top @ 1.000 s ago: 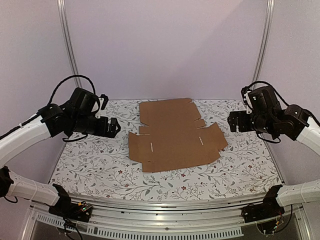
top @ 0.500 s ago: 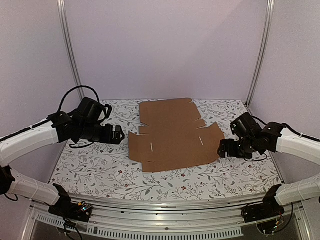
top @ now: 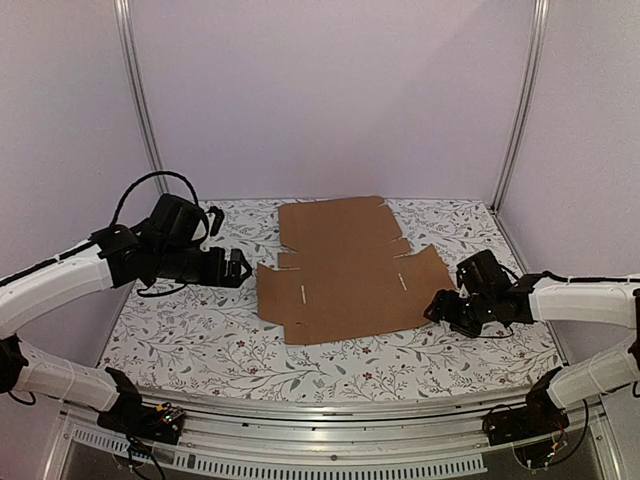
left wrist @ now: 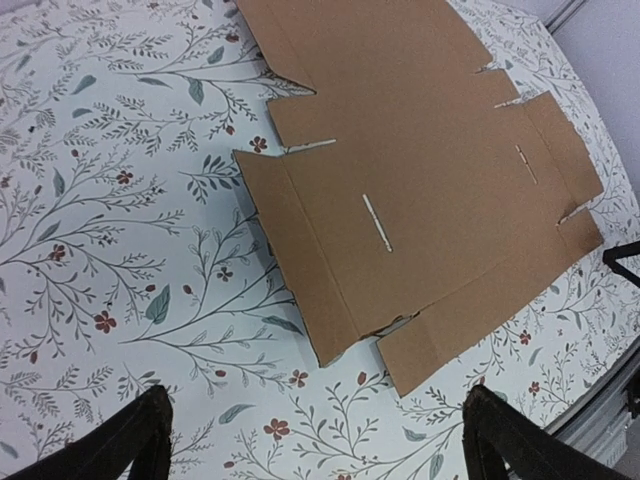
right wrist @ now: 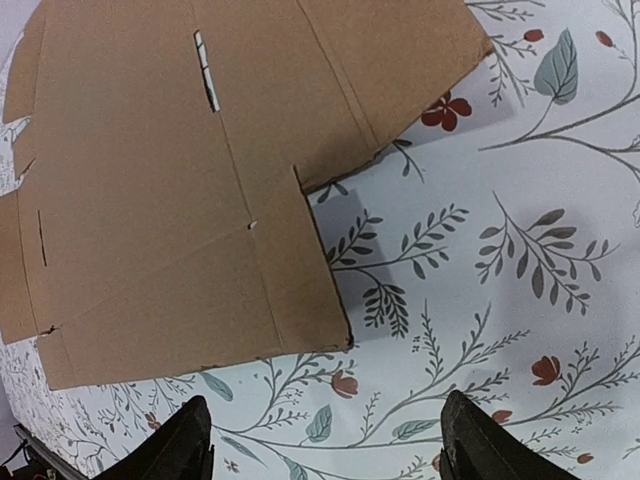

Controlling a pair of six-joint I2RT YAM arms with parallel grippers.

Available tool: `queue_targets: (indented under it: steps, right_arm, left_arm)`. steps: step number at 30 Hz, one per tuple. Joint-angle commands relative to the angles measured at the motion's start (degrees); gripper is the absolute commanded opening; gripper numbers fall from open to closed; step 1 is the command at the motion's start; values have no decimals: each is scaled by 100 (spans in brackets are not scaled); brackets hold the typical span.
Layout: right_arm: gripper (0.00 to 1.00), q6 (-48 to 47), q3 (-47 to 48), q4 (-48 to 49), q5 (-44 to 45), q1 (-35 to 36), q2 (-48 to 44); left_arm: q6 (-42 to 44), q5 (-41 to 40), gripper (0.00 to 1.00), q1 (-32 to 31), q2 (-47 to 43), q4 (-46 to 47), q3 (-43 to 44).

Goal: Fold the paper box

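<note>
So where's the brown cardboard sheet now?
Top view: the flat brown cardboard sheet lies mid-table on the floral tabletop, between the left gripper and right gripper.

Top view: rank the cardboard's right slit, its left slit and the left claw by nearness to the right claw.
1. right slit, on the paper box's right side.
2. left slit, on its left side.
3. left claw, past its left edge.

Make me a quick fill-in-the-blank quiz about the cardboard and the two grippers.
1. The paper box lies ____ on the table, with no flap raised.
2. The cardboard's colour is ____.
3. The left gripper and the right gripper both have ____ jaws and hold nothing.
Missing words: flat; brown; open.
</note>
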Motion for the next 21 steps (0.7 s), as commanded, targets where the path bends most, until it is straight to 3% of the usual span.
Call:
queue_targets:
  steps: [1,12,21]
  right_arm:
    - [74,259,-443,1374,-196,-153,87]
    - [58,380,-991,3304,-501,-311,583]
    - [42,517,-1383,4084,-601,-333,761]
  left_arm:
    - [34,132,100,32,-222,52,-137]
    - [-31,368,100,29,-356,141,-128]
    - [-71,452,100,29,-525,135,-116]
